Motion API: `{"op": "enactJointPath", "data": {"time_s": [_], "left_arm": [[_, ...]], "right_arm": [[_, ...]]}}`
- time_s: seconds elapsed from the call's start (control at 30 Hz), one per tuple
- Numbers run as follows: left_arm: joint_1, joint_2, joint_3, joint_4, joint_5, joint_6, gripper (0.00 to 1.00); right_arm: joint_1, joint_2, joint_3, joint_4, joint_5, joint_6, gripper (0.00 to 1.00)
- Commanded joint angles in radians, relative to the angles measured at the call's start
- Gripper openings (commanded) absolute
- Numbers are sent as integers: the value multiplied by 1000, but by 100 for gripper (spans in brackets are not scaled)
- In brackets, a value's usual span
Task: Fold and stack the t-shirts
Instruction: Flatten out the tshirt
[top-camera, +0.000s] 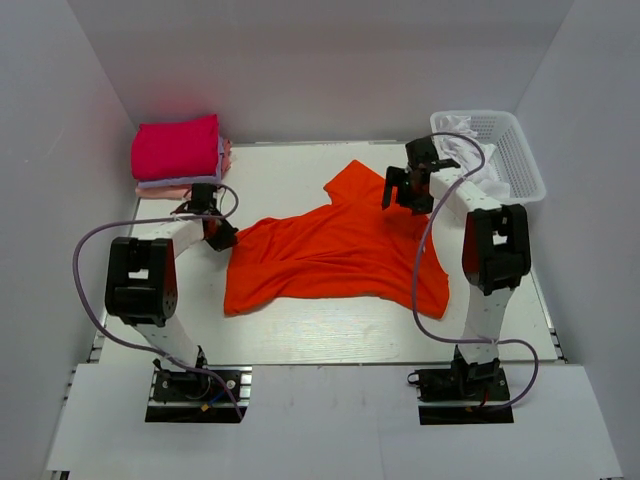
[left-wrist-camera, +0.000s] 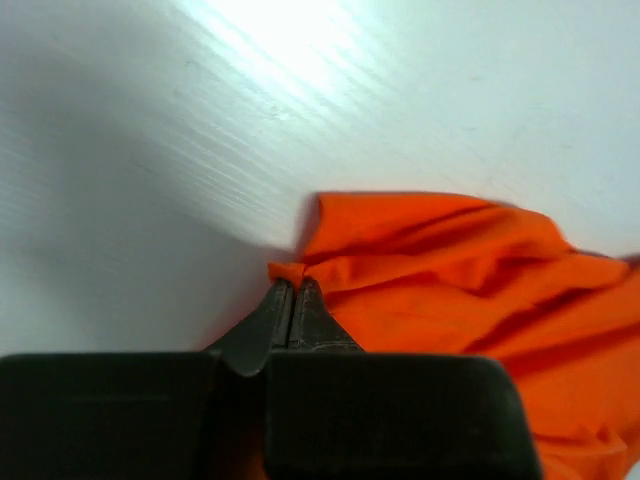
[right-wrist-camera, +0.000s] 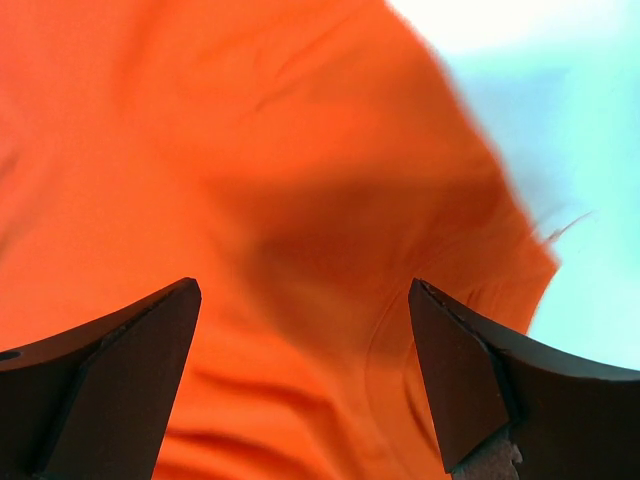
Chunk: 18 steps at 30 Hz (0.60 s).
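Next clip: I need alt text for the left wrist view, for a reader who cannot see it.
The left gripper, jaws shut, pinches a small corner of the orange-red t-shirt. The shirt lies rumpled on the white table and spreads toward the lower right of the view.

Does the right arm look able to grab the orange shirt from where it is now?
Probably yes. Its open jaws hang right over the orange shirt, nothing in between.

The left gripper (left-wrist-camera: 291, 283) pinches a corner of the orange-red t-shirt (left-wrist-camera: 470, 290) on the white table (left-wrist-camera: 150, 150)
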Motion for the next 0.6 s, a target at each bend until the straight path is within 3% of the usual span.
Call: {"op": "enactJointPath", "data": {"time_s": [0.0, 0.13, 0.27, 0.3, 0.37, 0.5, 0.57], "left_arm": [[-4, -160, 12, 99, -13, 24, 0], [-4, -203, 123, 64, -81, 58, 0], [-4, -231, 278, -15, -145, 128, 0], [-4, -240, 291, -32, -161, 140, 0], [12, -266, 324, -68, -208, 151, 0], [13, -335, 325, -138, -383, 153, 0], [13, -363, 271, -53, -383, 163, 0]], "right_arm": [[8, 47, 95, 10, 136, -26, 90], [19, 143, 155, -9, 176, -62, 83], [23, 190, 188, -48, 153, -43, 45], [26, 196, 169, -50, 155, -41, 22], [23, 205, 152, -56, 147, -26, 0], [25, 242, 145, -113, 158, -20, 0], [23, 252, 142, -116, 179, -16, 0]]}}
